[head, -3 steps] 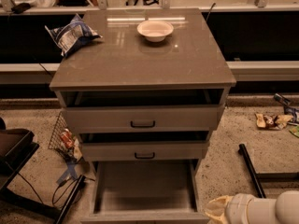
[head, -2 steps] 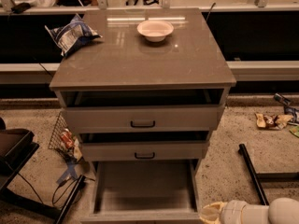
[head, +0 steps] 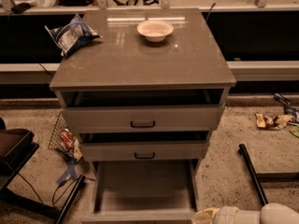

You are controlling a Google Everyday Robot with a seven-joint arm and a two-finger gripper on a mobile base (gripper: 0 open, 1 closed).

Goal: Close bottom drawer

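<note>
The bottom drawer (head: 145, 188) is pulled far out of the pale grey cabinet, its long grey tray open and empty. Its front (head: 140, 215) lies at the bottom edge of the view and its handle is not visible. My gripper (head: 205, 216) is at the bottom right, just right of the drawer's front right corner, with the white arm (head: 261, 214) trailing to the right. Above it the middle drawer (head: 145, 150) and the wider top drawer (head: 142, 118) stand slightly open, each with a small black bar handle.
On the cabinet top (head: 140, 55) sit a white bowl (head: 155, 30) and a blue snack bag (head: 71, 32). A dark chair base (head: 18, 162) and cables lie left. A black bar (head: 252, 171) and wrappers (head: 273, 120) lie on the floor right.
My gripper and arm have moved left along the bottom edge, closer to the bottom drawer's front right corner. The drawers have not moved.
</note>
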